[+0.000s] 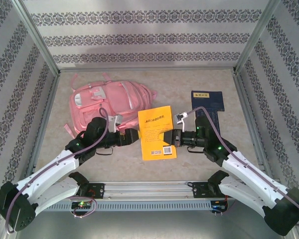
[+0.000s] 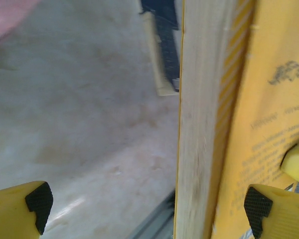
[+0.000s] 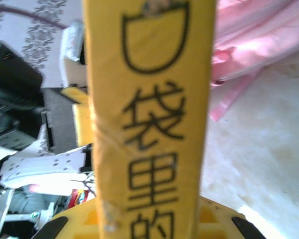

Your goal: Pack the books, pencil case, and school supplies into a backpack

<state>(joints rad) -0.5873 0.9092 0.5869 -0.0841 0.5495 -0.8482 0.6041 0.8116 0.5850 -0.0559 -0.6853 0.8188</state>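
Note:
The yellow-orange book (image 1: 157, 132) is held up between the two arms in the middle of the table, its barcode toward the near edge. My right gripper (image 1: 170, 137) is shut on its spine side, and the lettered spine (image 3: 149, 114) stands upright between the jaws of that gripper (image 3: 149, 230). My left gripper (image 1: 136, 135) is open at the opposite side. Its fingertips (image 2: 39, 199) stand wide apart around the pale page edge (image 2: 204, 124) without pressing on it. The pink backpack (image 1: 107, 102) lies at the back left. A dark navy book (image 1: 208, 101) lies at the back right.
A metal rail (image 1: 149, 189) runs along the near edge between the arm bases. Patterned walls and metal frame posts (image 1: 40, 42) enclose the table on three sides. Bare beige table (image 1: 154, 84) lies between the backpack and the navy book.

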